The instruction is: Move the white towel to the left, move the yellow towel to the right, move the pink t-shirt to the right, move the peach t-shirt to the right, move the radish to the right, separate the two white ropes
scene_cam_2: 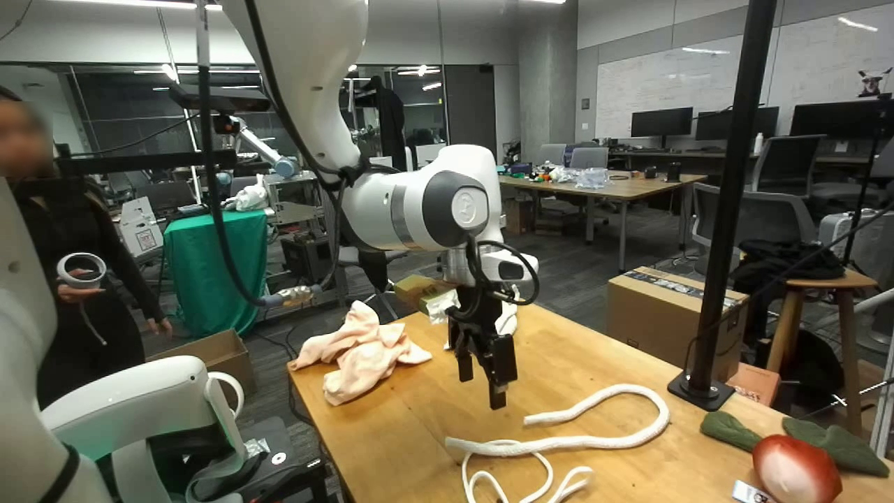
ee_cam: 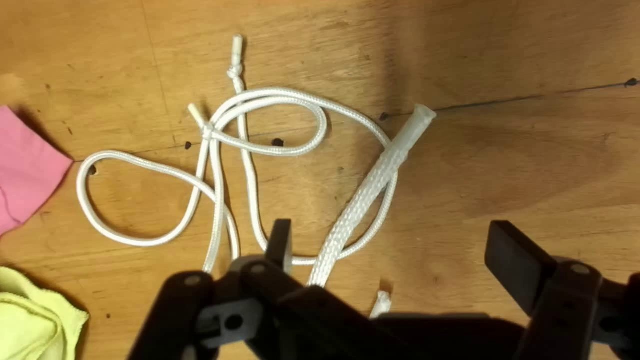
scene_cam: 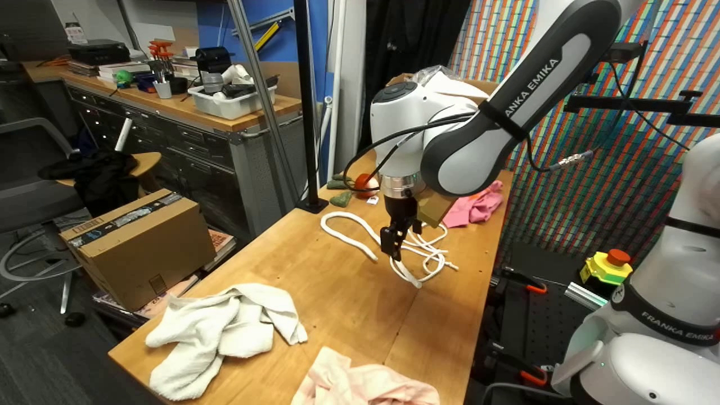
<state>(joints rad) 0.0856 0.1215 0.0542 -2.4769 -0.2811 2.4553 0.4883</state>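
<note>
My gripper [ee_cam: 392, 245] is open and empty above the table; it also shows in both exterior views [scene_cam: 406, 241] [scene_cam_2: 482, 388]. A thick white rope [ee_cam: 357, 202] lies with one end across a loop of a thin white rope [ee_cam: 251, 185], which is coiled and knotted near its ends. The thick rope [scene_cam_2: 646, 433] curves in a U in an exterior view. The pink t-shirt [ee_cam: 27, 172] and yellow towel [ee_cam: 32, 322] are at the wrist view's left edge. The white towel [scene_cam: 225, 332], peach t-shirt [scene_cam: 365, 385] and red-white radish [scene_cam: 367, 184] lie on the table.
A black post [scene_cam_2: 723, 209] stands at the table's edge near the radish. A cardboard box [scene_cam: 140, 247] is on the floor side beyond the table. A second arm [scene_cam: 658, 315] stands past the opposite edge. A person [scene_cam_2: 77, 230] holds a controller.
</note>
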